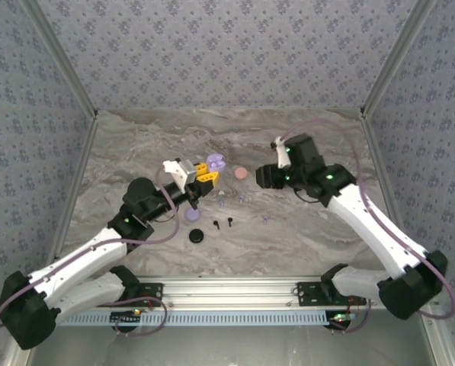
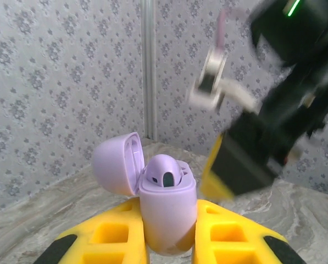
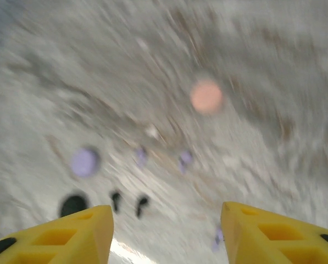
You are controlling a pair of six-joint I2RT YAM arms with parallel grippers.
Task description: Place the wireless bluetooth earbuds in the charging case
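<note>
The left gripper [image 2: 169,204] is clenched on the case [image 2: 166,220]: its yellow fingers [image 2: 106,234] press both sides of the lilac shell. The case stands upright, clear of the table [image 1: 326,229], with its lid [image 2: 117,165] hinged open. A lilac bud sits inside.

Other earbuds [image 1: 230,222] lie loose on the table on the near side of the case, two black and several lilac [image 1: 241,200].

A pink disc [image 1: 241,173] lies just right of the case. A lilac disc [image 1: 193,215] and a black disc [image 1: 197,235] lie nearer the arm bases.

The right gripper [image 3: 166,209] hangs right of the case, its jaws spread and grasping nothing. Its wrist view is blurred.
</note>
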